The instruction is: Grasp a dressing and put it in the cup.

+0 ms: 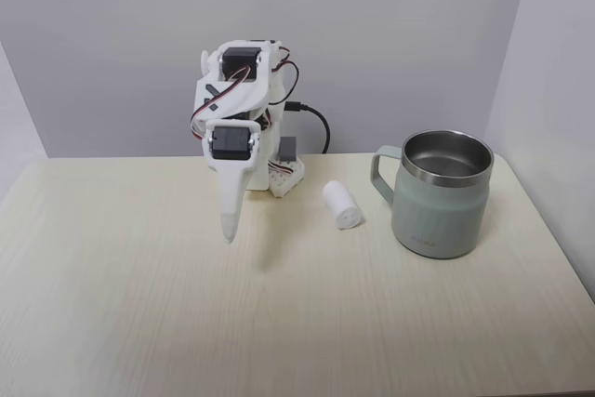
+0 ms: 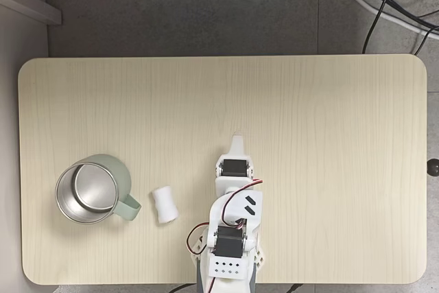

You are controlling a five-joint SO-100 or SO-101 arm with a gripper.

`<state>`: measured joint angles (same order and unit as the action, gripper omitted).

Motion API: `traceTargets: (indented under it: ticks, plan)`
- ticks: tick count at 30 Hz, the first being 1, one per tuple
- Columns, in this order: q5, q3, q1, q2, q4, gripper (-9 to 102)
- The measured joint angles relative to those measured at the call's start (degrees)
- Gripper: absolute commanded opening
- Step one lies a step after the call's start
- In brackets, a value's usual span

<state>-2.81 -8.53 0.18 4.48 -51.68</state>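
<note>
The dressing (image 1: 343, 205) (image 2: 164, 204), a small white roll, lies on its side on the pale wooden table, close to the cup's handle. The cup (image 1: 437, 220) (image 2: 118, 171) is a squat grey-green mug with a steel rim, standing upright and holding nothing. My gripper (image 1: 228, 230) (image 2: 237, 143) hangs point-down just above the table with its white fingers pressed together, shut and holding nothing. In both fixed views the dressing sits between the gripper and the cup, a hand's width from the fingertips.
The arm's base (image 1: 284, 174) (image 2: 230, 265) stands at one long edge of the table (image 1: 139, 323) (image 2: 329, 114). A black cable (image 1: 319, 125) runs behind it. Cables (image 2: 384, 5) lie on the floor beyond the far edge.
</note>
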Motion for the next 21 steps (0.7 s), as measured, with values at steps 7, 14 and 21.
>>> traceTargets:
  ticks: [7, 14, 21]
  plan:
    - [1.4, 0.0, 0.0, 0.0, 0.0, 0]
    - [1.4, 0.0, 0.0, 0.0, 0.0, 0]
    - [1.4, 0.0, 0.0, 0.0, 0.0, 0]
